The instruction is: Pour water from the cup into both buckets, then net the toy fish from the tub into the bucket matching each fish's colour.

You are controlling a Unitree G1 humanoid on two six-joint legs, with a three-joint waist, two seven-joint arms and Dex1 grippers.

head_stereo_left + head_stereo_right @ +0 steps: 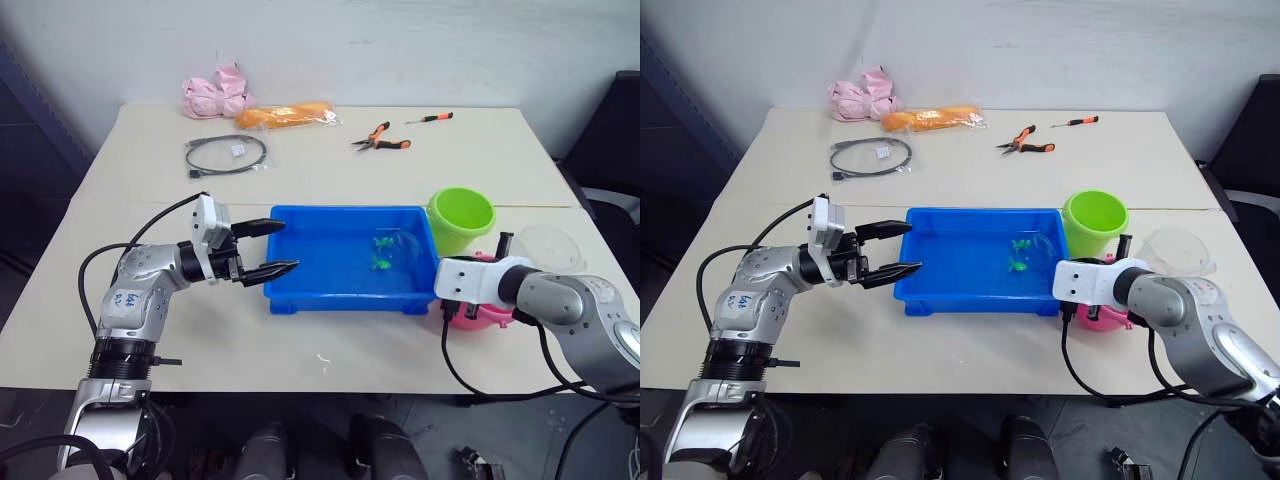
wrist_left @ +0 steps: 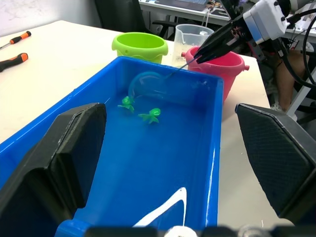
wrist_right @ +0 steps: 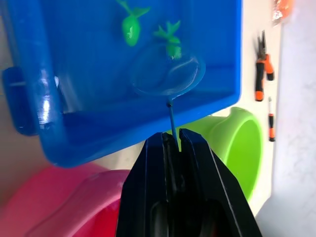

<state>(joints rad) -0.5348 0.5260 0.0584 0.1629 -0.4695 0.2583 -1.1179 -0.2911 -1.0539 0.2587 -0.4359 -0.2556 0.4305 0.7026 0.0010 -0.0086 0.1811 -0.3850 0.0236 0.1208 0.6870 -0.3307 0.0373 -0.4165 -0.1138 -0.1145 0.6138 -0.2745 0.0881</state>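
Right gripper (image 3: 173, 140) clenched on net (image 3: 165, 74) handle, hoop inside blue tub (image 1: 300, 295) at centre frame, beside two green fish (image 1: 380, 250). Left gripper (image 1: 278, 247) released, fingers spread at tub's left rim.

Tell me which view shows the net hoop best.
Right wrist view: the net fills mid-picture, hoop by a green fish, handle in the shut right claw. Left wrist view shows it smaller; eye views show it faintly.

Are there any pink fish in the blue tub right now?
No, the two toy fish lying in the tub beside the net are both green.
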